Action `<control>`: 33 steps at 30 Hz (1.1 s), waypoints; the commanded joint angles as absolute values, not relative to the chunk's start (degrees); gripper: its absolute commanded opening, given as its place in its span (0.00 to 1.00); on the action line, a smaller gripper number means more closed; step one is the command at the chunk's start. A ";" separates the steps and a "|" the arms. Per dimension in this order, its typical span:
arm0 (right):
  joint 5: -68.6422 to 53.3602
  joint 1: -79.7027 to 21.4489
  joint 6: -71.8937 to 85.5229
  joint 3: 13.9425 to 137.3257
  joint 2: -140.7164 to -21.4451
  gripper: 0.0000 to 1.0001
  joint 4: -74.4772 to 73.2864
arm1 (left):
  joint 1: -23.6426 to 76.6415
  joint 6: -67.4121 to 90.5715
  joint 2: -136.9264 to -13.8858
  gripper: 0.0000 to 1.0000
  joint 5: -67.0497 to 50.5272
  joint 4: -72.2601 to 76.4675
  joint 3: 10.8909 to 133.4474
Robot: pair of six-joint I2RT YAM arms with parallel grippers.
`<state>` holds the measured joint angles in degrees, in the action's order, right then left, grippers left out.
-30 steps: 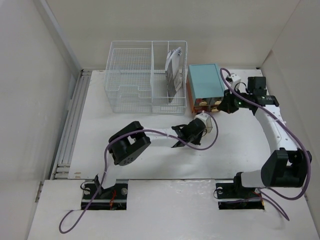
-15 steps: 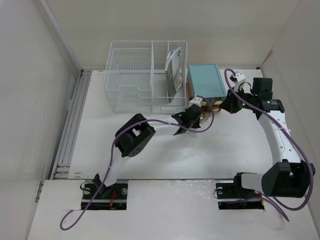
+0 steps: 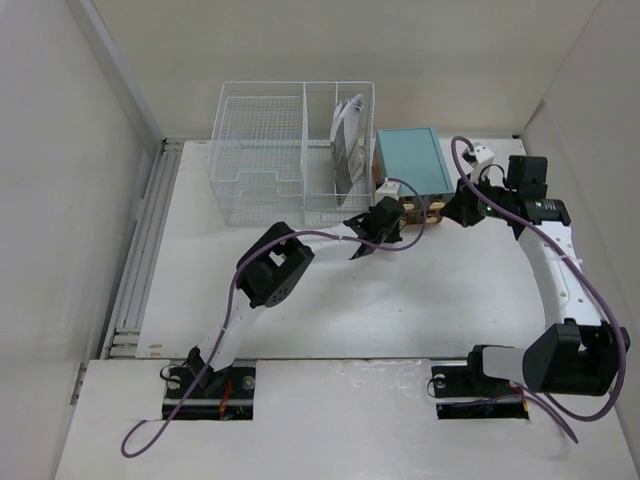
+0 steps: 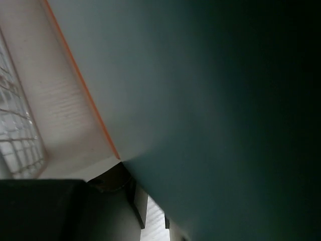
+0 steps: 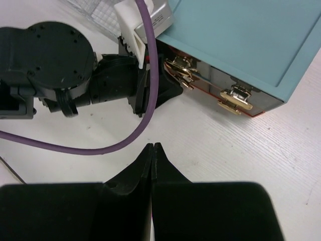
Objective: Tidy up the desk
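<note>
My right tool (image 5: pixel 152 150) is pinched fully together with nothing in it. It hangs over the white tabletop (image 3: pixel 300 310), just off the front of the teal drawer box (image 3: pixel 412 160), which stands at 1 o'clock. My left tool (image 5: pixel 163 85) is pushed up against that box's front, its tip touching the left brass handle (image 5: pixel 179 67). Its fingers stand slightly apart, but I cannot tell whether they grip the handle. The tabletop spreads beneath both my arms between white walls, with the wire basket (image 3: pixel 265 165) at 11 o'clock, just beside the box.
</note>
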<state>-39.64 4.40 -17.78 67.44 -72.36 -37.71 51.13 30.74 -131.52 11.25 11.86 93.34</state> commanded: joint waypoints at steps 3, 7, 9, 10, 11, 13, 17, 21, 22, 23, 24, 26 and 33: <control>-42.10 5.01 -17.40 67.32 -71.02 0.00 -34.98 | 50.10 34.80 -129.90 0.11 17.92 17.13 90.97; -42.63 5.01 -17.40 67.32 -71.02 0.00 -34.98 | 50.10 35.42 -130.43 0.11 16.62 18.72 90.97; -42.63 5.01 -17.40 67.32 -71.02 0.00 -34.98 | 50.62 34.72 -128.86 0.11 15.47 21.16 88.78; -42.63 5.01 -17.40 67.32 -71.02 0.00 -34.98 | 51.23 34.11 -127.89 0.11 15.47 22.14 87.64; -42.63 5.01 -17.40 67.32 -71.02 0.00 -34.98 | 51.85 33.41 -126.92 0.12 15.47 22.93 85.19; -42.63 5.01 -17.40 67.32 -71.02 0.00 -34.98 | 53.25 32.17 -123.67 0.15 13.98 25.04 82.54; -42.02 5.01 -17.40 67.32 -71.02 0.00 -34.98 | 55.89 30.94 -118.31 0.41 11.17 26.54 76.21; -41.40 5.01 -17.40 67.32 -71.02 0.00 -34.98 | 60.02 28.66 -113.13 0.65 10.63 26.54 71.81; -40.61 5.01 -17.40 67.32 -71.02 0.00 -34.46 | 60.90 28.65 -112.07 0.68 10.63 26.54 70.24; -39.82 5.01 -17.40 67.32 -71.02 0.04 -34.45 | 62.74 27.96 -109.80 0.73 10.63 26.54 69.44; -38.77 5.01 -17.40 67.32 -70.23 0.10 -33.58 | 63.80 27.95 -108.47 0.75 10.63 26.54 68.48; -35.52 5.01 -16.88 67.32 -69.61 0.34 -32.35 | 66.08 26.20 -105.48 0.81 11.25 26.54 65.75; -22.78 5.01 -7.58 63.64 -62.06 0.95 -22.78 | 73.65 23.47 -86.35 1.00 23.38 18.21 59.16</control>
<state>-30.30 4.60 -12.51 64.79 -65.98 -31.27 74.08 25.50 -95.35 17.02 20.78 60.73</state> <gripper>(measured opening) 0.900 0.995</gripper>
